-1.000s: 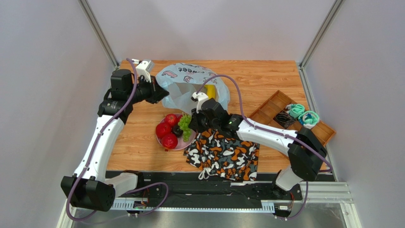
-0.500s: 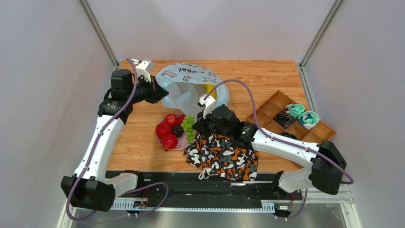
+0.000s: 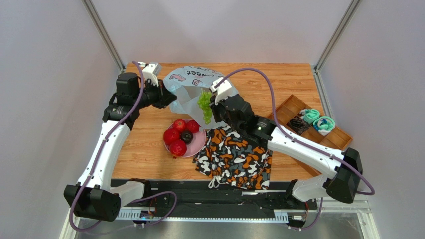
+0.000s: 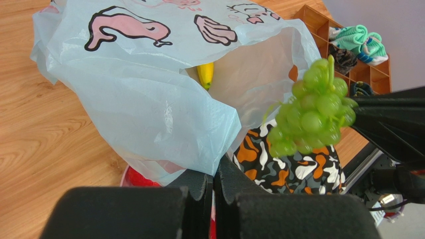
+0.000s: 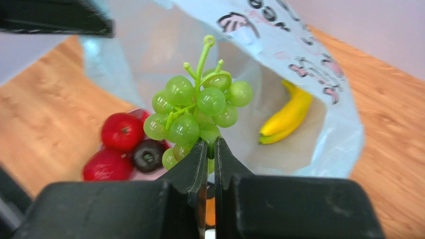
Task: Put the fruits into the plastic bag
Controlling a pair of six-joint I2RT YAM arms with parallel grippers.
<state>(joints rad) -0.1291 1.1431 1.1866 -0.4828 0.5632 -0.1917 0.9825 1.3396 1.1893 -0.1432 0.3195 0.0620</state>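
Bright, even light from above — shadows beside the plastic bag point(image 3: 187, 74) are faint. Overhead view sharp; in the right wrist view the bag and the surface point(image 5: 394, 124) behind it blur.

Bystanders on the wooden counter point(image 3: 279, 79)
A pink plate point(image 3: 198, 145) lies just beside a camouflage cloth point(image 3: 234, 158); at the right, a compartment tray point(image 3: 287, 110) holds teal, possibly fabric, bundles point(image 3: 318, 119).

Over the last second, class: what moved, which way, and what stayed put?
The right gripper, shut on the grapes, lifted them off the plate and carried them away from the arm bases, up to the mouth of the bag. The left gripper stayed shut on the bag's edge. The red fruits, dark fruit, banana and cloth did not move.
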